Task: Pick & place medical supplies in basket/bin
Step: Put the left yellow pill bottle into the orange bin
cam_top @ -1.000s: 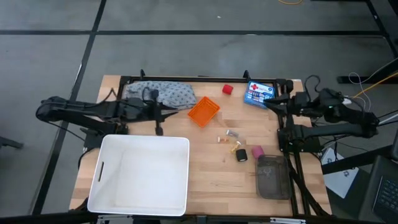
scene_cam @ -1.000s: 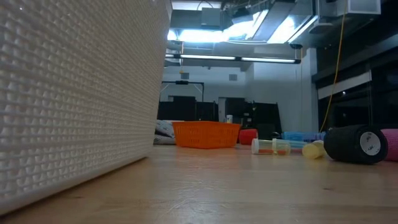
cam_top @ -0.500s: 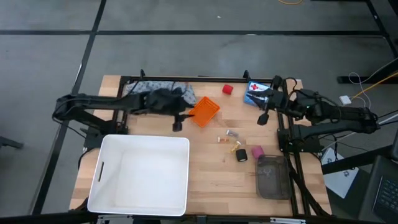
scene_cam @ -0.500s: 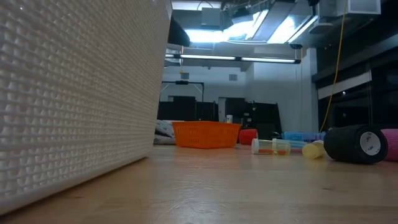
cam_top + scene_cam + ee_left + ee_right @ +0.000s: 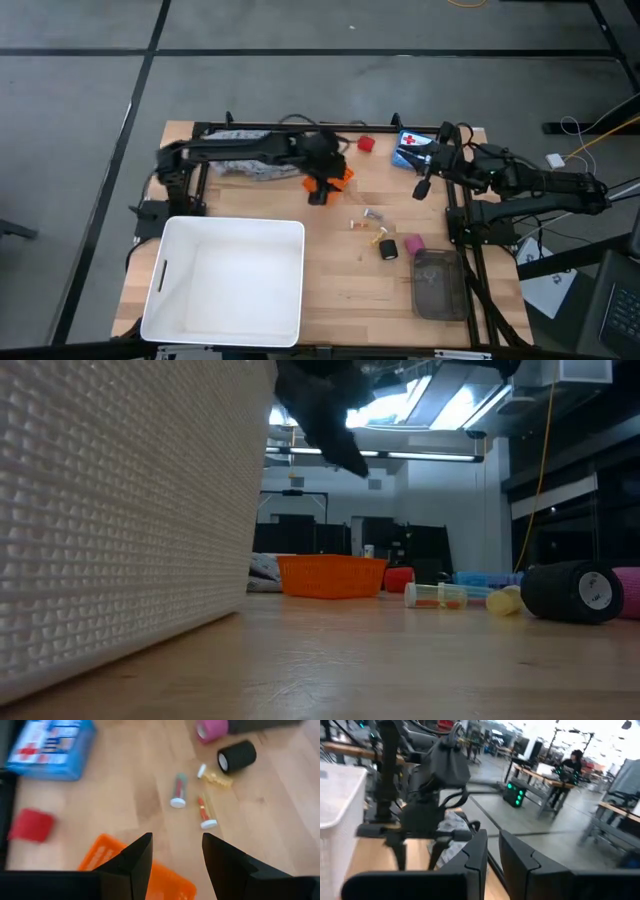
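Both fingers spread, left gripper [image 5: 318, 193] hangs over basket [image 5: 338, 176] rim, bare wood beyond.

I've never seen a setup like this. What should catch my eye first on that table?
Probably the big white plastic tub at the table's near left corner, with nothing visible inside. Next, the left arm stretched across the back of the table, its hand open above the small bright-orange latticed basket. Loose small supplies lie to the right of the tub, among them a black roll and a pink roll.
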`<state>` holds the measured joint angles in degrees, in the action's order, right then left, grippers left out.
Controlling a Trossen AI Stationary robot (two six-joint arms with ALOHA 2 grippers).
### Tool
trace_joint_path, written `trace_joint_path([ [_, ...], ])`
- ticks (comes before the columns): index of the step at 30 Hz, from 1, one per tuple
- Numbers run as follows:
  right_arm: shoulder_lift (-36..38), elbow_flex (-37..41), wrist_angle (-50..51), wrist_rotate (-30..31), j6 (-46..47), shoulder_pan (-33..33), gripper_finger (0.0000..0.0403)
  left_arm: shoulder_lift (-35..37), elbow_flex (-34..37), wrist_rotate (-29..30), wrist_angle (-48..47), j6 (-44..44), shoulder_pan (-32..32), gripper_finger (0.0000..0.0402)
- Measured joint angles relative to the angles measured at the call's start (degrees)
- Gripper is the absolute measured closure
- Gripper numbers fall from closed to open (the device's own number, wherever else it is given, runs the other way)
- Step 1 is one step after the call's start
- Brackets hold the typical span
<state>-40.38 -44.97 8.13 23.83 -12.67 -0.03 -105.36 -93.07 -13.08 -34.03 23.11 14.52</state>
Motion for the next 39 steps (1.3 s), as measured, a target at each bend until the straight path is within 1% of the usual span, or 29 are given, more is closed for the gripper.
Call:
trace_joint_path([
  [4,0.0,0.0,0.91,1.65,0.07,0.01,0.035,-6.29,-5.69,0.24,-0.5,3.11,-1.99,0.0234],
  [7,-0.02,0.0,1.13,2.78,0.06,0.01,0.035,-9.57,-9.12,0.32,-0.39,4.07,-3.29,0.0234],
  [9,0.18,0.0,3.6,2.78,0.07,0.17,0.035,-10.74,-10.23,1.23,-0.63,4.33,-4.03,0.0234],
  [12,2.5,-0.21,14.05,3.23,1.9,1.1,0.035,-11.09,-11.08,1.48,-0.75,4.56,-4.73,0.0234],
  [14,6.07,-1.62,22.56,3.61,6.58,2.33,0.035,-10.72,-11.09,1.42,-0.97,4.55,-4.74,0.0234],
  [17,13.3,-2.84,30.61,2.84,13.15,3.9,0.035,-10.63,-11.17,1.4,-1.6,4.55,-4.33,0.0234],
  [19,19.37,-2.84,33.6,-0.12,14.9,4.62,0.035,-10.62,-11.13,1.02,-1.88,4.55,-3.9,0.0234],
  [21,25.12,-2.91,34.36,-4.66,15.07,5.01,0.035,-10.55,-11.13,0.12,-1.64,4.55,-3.58,0.0234],
  [25,34.35,-2.9,31.19,-13.16,15.09,5.06,0.0351,-10.51,-11.13,0.0,-0.01,4.55,-3.72,0.0234],
  [27,37.47,-2.89,30.91,-16.8,14.43,5.05,0.0351,-10.51,-11.13,-0.02,1.19,4.33,-4.1,0.0234],
  [30,39.99,-2.89,32.03,-21.71,13.53,4.85,0.0351,-10.82,-11.13,-0.03,3.06,3.61,-4.47,0.0234],
  [32,40.41,-2.88,35.28,-21.01,17.11,4.84,0.035,-11.77,-11.15,-0.05,4.58,3.23,-4.79,0.0234],
  [35,40.01,-2.04,40.31,-16.23,22.39,4.46,0.035,-13.64,-11.04,0.01,5.43,2.85,-4.8,0.0234],
  [39,39.8,2.32,41.0,-10.68,22.63,4.21,0.035,-15.85,-11.18,0.35,7.27,1.88,-4.65,0.0234],
])
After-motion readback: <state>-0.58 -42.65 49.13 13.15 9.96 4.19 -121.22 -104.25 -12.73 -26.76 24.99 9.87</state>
